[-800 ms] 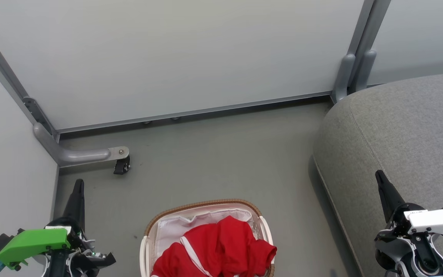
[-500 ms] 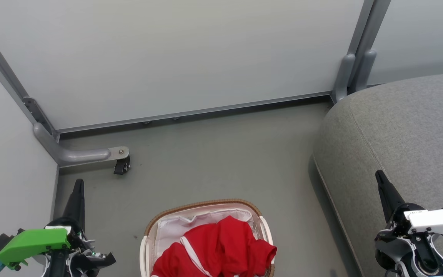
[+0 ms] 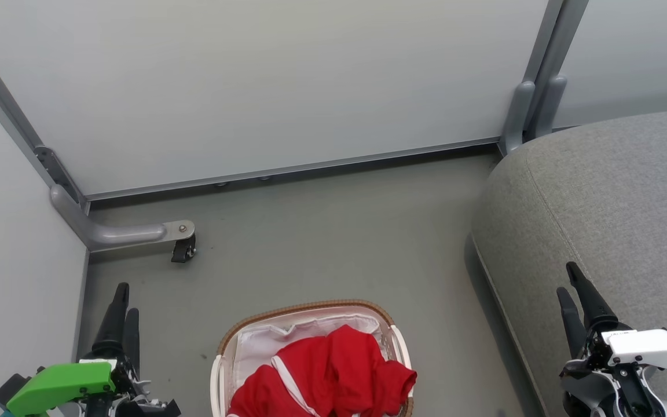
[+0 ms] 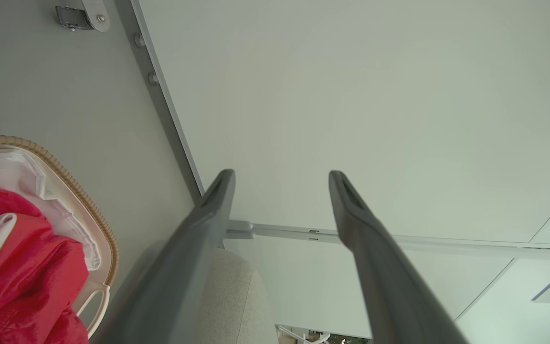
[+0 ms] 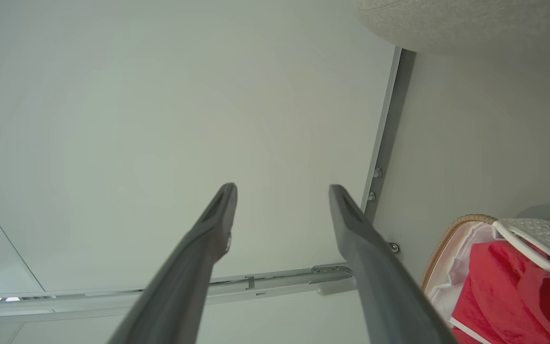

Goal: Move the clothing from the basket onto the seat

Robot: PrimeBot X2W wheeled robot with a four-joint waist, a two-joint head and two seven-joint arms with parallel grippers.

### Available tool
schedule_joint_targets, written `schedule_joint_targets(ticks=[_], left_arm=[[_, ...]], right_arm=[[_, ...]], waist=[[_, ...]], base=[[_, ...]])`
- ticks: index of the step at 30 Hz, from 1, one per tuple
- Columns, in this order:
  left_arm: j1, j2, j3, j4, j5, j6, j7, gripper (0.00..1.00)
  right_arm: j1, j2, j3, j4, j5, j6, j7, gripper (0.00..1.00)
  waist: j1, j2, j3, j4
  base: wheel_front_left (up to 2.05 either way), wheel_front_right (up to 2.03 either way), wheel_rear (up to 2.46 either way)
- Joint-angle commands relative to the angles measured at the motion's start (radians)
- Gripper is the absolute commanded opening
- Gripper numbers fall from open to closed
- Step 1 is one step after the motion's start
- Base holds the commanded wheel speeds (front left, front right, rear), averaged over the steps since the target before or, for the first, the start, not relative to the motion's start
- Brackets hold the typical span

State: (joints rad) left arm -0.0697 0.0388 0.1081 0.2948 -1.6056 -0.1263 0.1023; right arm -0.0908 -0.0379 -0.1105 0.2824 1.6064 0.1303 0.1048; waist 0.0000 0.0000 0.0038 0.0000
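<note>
Two pairs of jaws stand open and empty. From the head view we see the clothing point(image 3: 333, 376) heaped in the basket point(image 3: 310, 305) on the floor point(image 3: 322, 231), both cut off below, apart from the seat point(image 3: 611, 197). In the left wrist view the left jaws are parted and the basket is cropped. In the right wrist view the right jaws are parted too, and the basket's wall partly hides the clothing.

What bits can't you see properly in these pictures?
Head view: the bottom edge cuts off the near part of the basket and the clothing.
All views: how many garments there are; the red folds hide each other.
Head view: the seat runs off the right edge.
</note>
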Motion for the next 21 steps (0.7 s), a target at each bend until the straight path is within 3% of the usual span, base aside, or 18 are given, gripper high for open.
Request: schedule_joint_targets(ticks=[1, 21], left_arm=[[-0.022, 0.005, 0.002, -0.015, 0.026, -0.001, -0.012, 1.0], [-0.034, 0.017, -0.031, -0.017, 0.49, 0.007, -0.104, 1.0]], right_arm=[[-0.019, -0.014, 0.004, -0.02, -0.019, 0.0, -0.013, 1.0], [-0.047, -0.069, 0.071, -0.033, -0.389, 0.0, -0.105, 1.0]], waist=[[0.0, 0.0, 0.0, 0.0], [0.0, 0.0, 0.002, 0.002]], base=[[0.0, 0.0, 0.0], [0.0, 0.0, 0.0]])
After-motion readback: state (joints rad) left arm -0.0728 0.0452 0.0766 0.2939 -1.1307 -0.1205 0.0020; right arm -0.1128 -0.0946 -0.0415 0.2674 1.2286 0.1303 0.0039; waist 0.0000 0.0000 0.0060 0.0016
